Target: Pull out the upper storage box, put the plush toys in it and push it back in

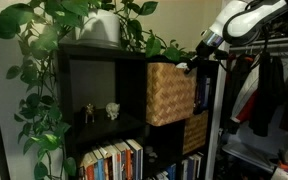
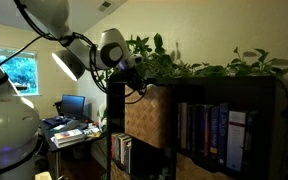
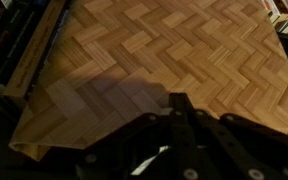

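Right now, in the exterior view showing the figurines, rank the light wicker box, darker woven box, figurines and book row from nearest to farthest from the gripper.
1. light wicker box: right at the gripper, upper cubby.
2. darker woven box: just below the first.
3. figurines: open cubby alongside.
4. book row: bottom shelf, under the figurines.

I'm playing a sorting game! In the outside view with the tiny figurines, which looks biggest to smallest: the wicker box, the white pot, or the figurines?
1. Upper storage box.
2. White pot, partly behind leaves.
3. The dark figurine and pale figurine look about alike, so they are not ranked.
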Robot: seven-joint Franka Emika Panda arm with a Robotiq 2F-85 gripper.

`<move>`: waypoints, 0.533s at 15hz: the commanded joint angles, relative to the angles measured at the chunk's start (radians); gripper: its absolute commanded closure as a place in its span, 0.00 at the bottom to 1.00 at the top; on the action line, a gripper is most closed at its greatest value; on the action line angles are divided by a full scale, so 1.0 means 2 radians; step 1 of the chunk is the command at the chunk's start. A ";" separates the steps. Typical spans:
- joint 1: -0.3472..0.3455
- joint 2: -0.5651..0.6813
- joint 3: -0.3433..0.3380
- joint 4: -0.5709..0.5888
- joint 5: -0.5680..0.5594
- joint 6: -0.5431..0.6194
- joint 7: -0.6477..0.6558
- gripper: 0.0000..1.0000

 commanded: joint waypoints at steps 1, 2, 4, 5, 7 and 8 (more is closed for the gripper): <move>0.000 0.026 -0.010 0.004 0.005 0.049 -0.006 0.95; 0.001 0.030 -0.012 0.005 0.005 0.055 -0.007 0.94; 0.001 0.041 -0.013 0.009 0.005 0.070 -0.008 0.94; 0.002 0.047 -0.014 0.011 0.005 0.077 -0.009 0.95; 0.002 0.059 -0.015 0.016 0.005 0.091 -0.010 0.96; 0.002 0.063 -0.016 0.019 0.005 0.098 -0.010 0.95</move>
